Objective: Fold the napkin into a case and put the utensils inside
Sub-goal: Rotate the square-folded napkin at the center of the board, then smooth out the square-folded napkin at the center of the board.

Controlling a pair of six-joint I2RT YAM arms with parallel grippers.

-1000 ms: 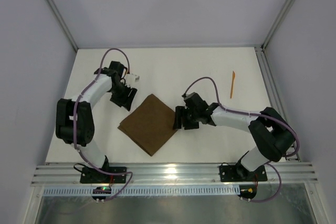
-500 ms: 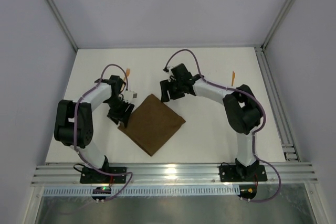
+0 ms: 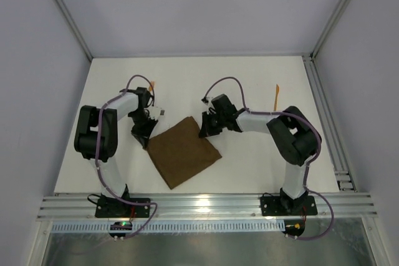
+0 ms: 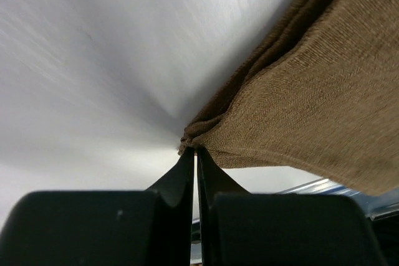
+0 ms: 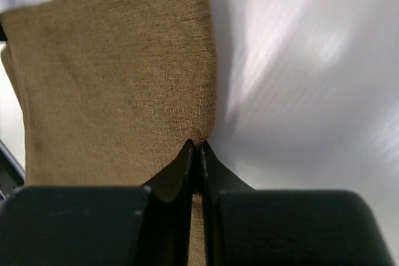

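Early days on this one, I'd say; the napkin [image 3: 184,154] sits in the middle of the frame on the white table [image 3: 249,166], already doubled over (the left wrist view shows stacked layers at the edge), but it's a chunky square, not a narrow case; so more folding is left, and then the loading. Neither piece is inside: one orange utensil [image 3: 276,98] lies at the upper right, well apart from the cloth; the second utensil [image 3: 153,84] pokes out behind the left arm, upper left of centre.

Left gripper [image 3: 144,135] is clamped tight on the napkin's left corner; right gripper [image 3: 206,130] is pinched shut on its upper right edge near the top corner; both wrist views show cloth at the fingertips.

Orientation: it lies like a diamond, corners toward top and bottom of the frame; sides look about equal, so no real long axis yet.
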